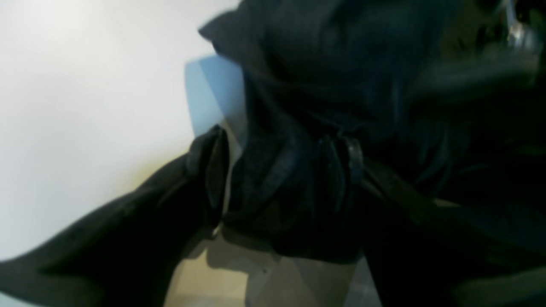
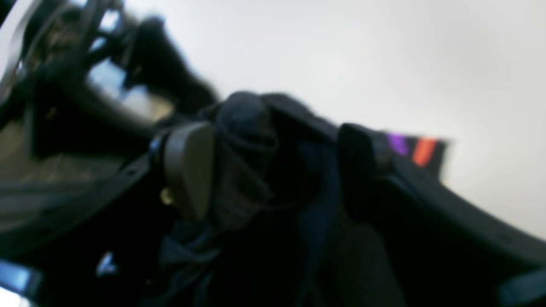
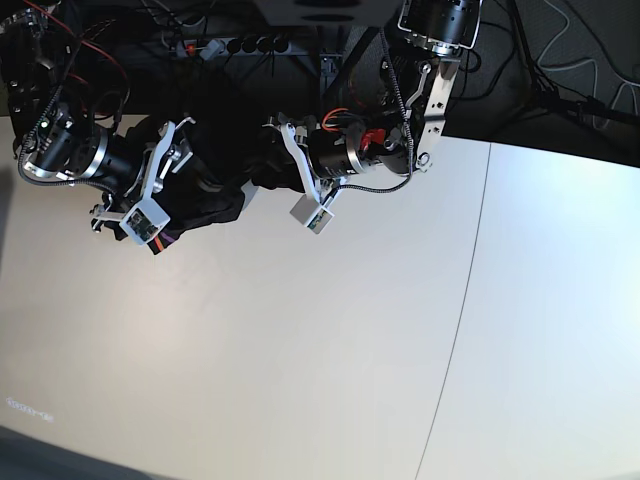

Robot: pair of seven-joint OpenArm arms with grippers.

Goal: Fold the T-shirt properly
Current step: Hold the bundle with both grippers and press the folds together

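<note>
Base view: T-shirt bunched, no clear axis

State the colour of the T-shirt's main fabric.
Black; the T-shirt shows best in the base view, bunched between the arms.

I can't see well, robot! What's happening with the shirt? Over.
Left pincer jaws apart, black T-shirt bunched between them. Right pincer jaws apart around cloth, grip unclear. Shirt crumpled at the table's far edge, unfolded. Nothing in the way.
</note>
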